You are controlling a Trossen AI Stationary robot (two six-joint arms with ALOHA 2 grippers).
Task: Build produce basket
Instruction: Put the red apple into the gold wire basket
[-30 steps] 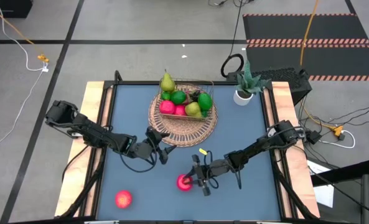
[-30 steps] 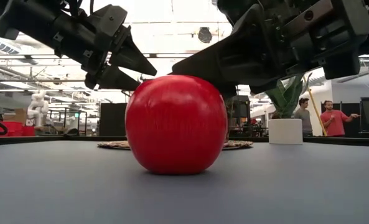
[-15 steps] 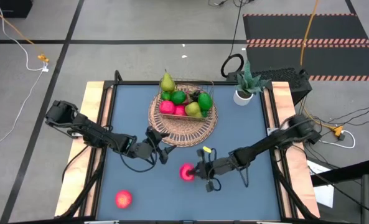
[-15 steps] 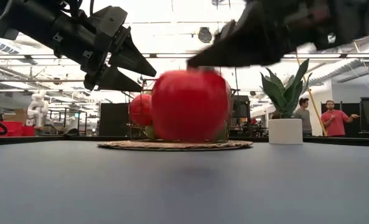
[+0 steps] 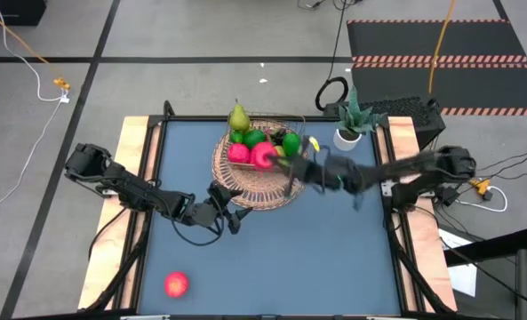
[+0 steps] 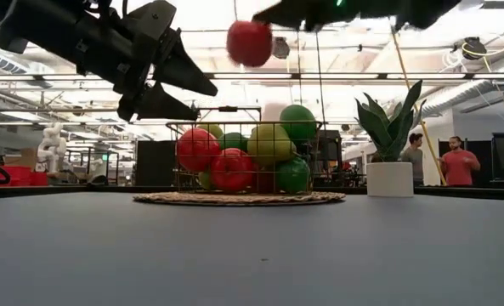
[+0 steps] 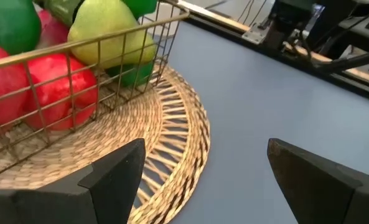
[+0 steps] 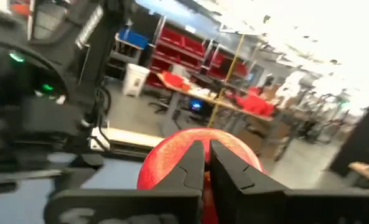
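A tan wicker basket with a gold wire well sits toward the table's far edge. It holds pears, limes and red fruit. My right gripper hovers over the basket's well, shut on a red apple, which is high above the fruit in the low view. My left gripper is open and hangs above the table just off the basket's near-left rim, touching nothing. A second red apple rests on the table near its near-left corner. My right gripper holds the red apple at its fingertips, coming roughly level from the table's right side. The two fingers stand almost together in front of the apple and hide the place of contact. The apple is lifted clear, above the basket.
A small white pot with a green plant stands at the far right, close to the right arm. Bare blue table lies between the basket and the near edge. People stand in the room beyond.
My right gripper has lifted the red apple off the table's near middle and carried it up and toward the far edge, ending over the basket's well. The arm has drawn its elbow back as it swung.
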